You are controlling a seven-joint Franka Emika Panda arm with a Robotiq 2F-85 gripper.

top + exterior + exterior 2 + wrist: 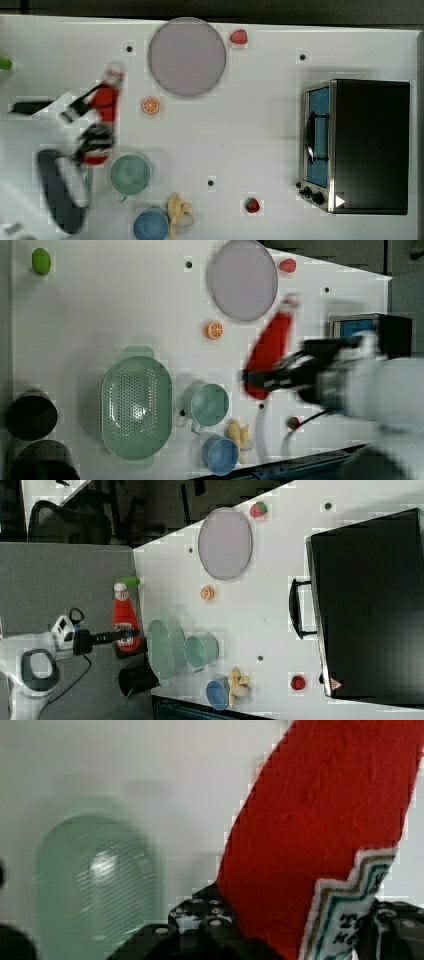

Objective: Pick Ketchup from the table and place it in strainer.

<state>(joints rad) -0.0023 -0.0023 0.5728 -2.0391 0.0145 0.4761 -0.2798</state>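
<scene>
The ketchup [270, 345], a red squeeze bottle with a white cap and a labelled base, hangs tilted above the table with my gripper [260, 377] shut on its lower body. In the left view it is right of the green cup, well apart from the strainer [136, 407], a pale mint-green perforated oval basin on the table. In the right view the ketchup [124, 617] stands upright in the gripper [125, 636], just left of the strainer [165, 650]. In the wrist view the ketchup [320, 820] sits between black fingers [215, 922], with the strainer [95, 880] blurred below.
A green cup [210, 404], a blue bowl [220, 456] and a banana [240, 436] lie near the strainer. A grey plate [243, 279], an orange slice [215, 330], strawberries [287, 265], a toaster oven [367, 145] and black cylinders [31, 415] are also there.
</scene>
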